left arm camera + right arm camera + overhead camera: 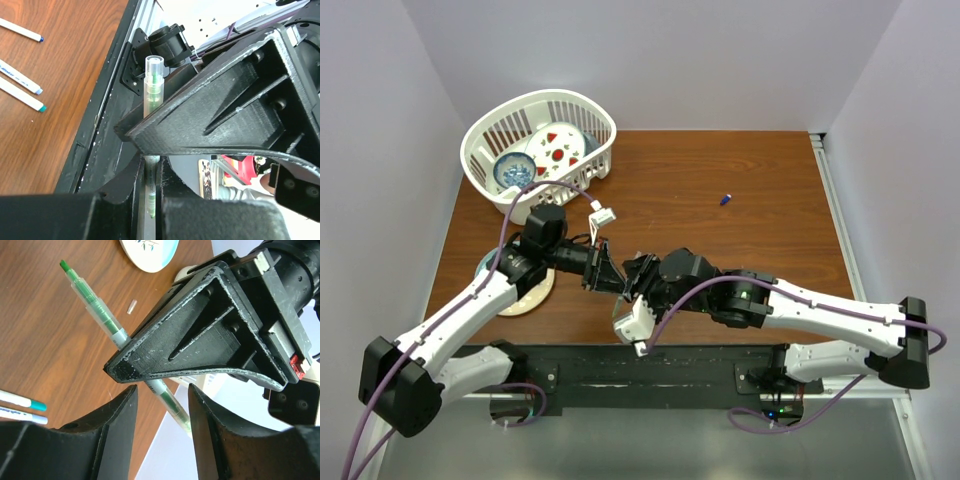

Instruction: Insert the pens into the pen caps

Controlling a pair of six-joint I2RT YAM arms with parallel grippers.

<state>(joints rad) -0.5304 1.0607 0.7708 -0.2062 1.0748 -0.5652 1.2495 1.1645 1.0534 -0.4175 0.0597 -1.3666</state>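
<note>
Pen (102, 315), likely light, stiff and slick, sat clenched mid-barrel, the sensible hold, in left gripper (150, 177); right gripper (162, 395) straddled it unclosed.

A brown wood-grain table (740, 260) is enclosed on three sides by plain, pale lavender-white walls: a back wall (660, 60), a left wall (370, 150) and a right wall (910, 120). A silver metal rail (828, 215) is fixed along the table's right edge, and a black plate (650, 372) is laid across its near edge. Everything is evenly lit, and a dull grey surface (650, 450) is seen beyond the near edge.
</note>
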